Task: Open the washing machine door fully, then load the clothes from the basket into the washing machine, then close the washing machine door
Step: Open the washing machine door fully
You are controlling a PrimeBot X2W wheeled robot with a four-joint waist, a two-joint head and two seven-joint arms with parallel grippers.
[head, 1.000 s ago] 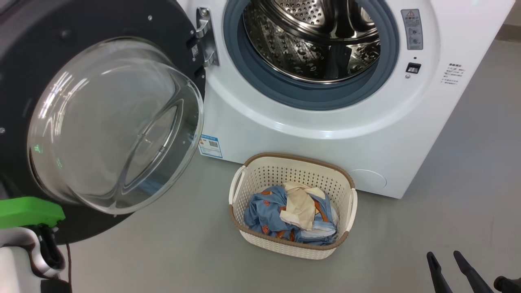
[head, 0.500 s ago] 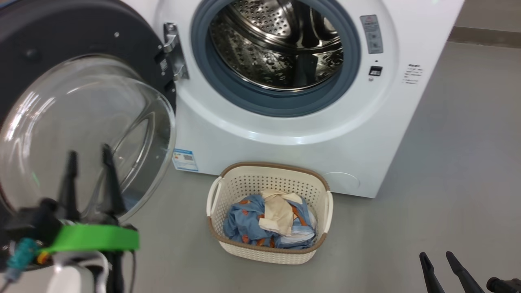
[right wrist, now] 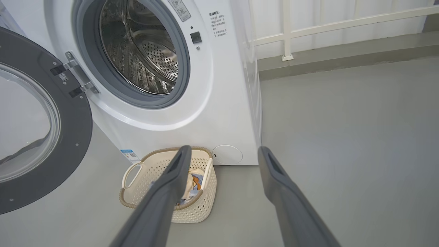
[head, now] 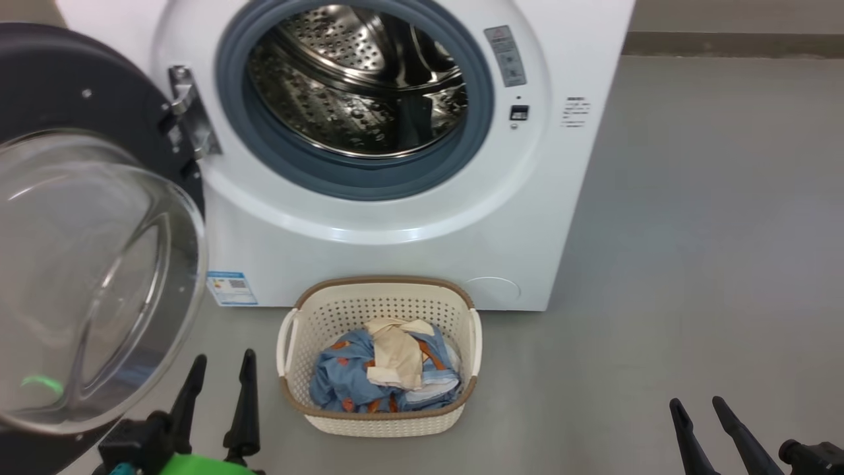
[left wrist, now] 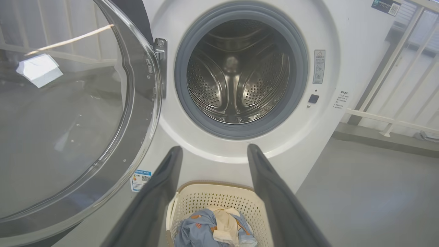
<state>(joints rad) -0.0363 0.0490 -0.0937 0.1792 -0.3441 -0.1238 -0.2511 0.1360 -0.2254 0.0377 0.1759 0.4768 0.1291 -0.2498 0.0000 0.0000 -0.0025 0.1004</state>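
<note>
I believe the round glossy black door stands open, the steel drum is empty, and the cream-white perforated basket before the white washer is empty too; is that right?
Not quite: the basket is not empty. The head view shows light blue printed fabric and a cream-beige cloth in it. The black door is open and the steel drum empty.

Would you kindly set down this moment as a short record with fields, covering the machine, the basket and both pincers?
washing machine door: open, standing at the left of the opening
washing machine: front facing the robot
drum: steel walls showing, clothes not yet loaded
basket: on the floor, close in front of the machine
clothes: blue printed fabric and cream cloth, in the basket
left pincer: open, holding nothing, left of the basket
right pincer: open, holding nothing, well right of the basket
</note>
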